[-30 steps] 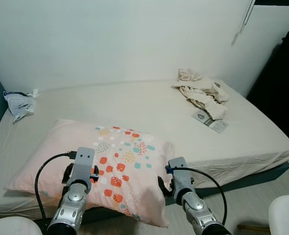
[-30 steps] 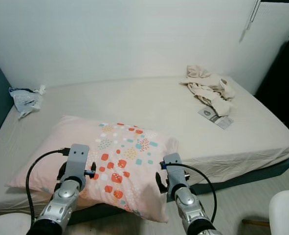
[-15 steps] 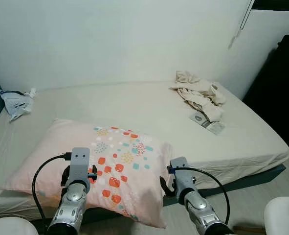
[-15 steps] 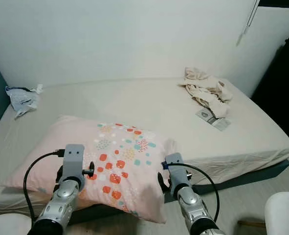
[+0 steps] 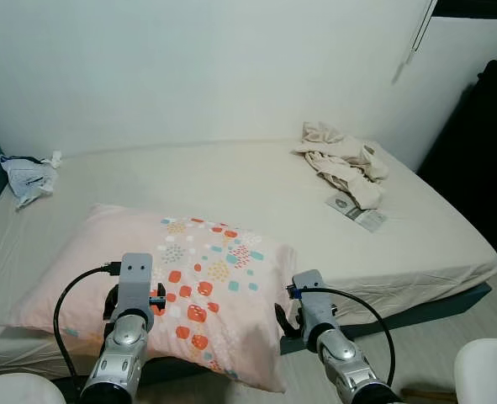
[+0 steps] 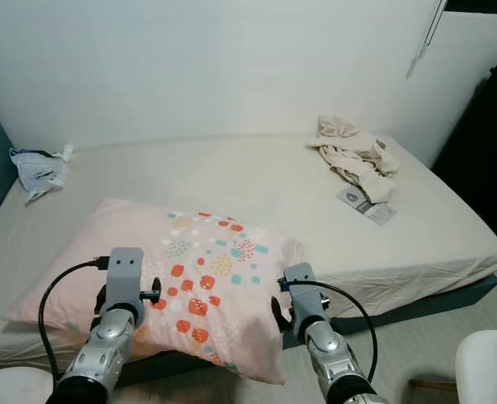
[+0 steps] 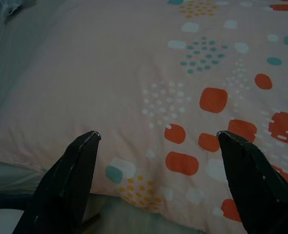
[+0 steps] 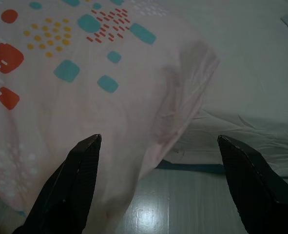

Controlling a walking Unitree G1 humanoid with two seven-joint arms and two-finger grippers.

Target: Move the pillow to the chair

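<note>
Pillow (image 5: 155, 290) unmoved on bed (image 5: 416, 252); left end effector (image 7: 158, 141) and right end effector (image 8: 156, 146) stay spread at 6 o'clock, seemingly not yet touching.

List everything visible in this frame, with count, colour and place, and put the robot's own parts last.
pale pink pillow with red, teal and yellow spots: one, on the near edge of the bed, one corner hanging over it.
bed with beige sheet: one, against the white wall.
crumpled cream clothes: one heap, far right of the bed.
small printed packet: one, grey-white, just nearer than the clothes.
crumpled blue-white bag: one, far left of the bed.
white chair edges: two, bottom left and bottom right, on the floor.
left hand: black fingers open, over the pillow's near edge.
right hand: black fingers open, at the pillow's overhanging corner.
</note>
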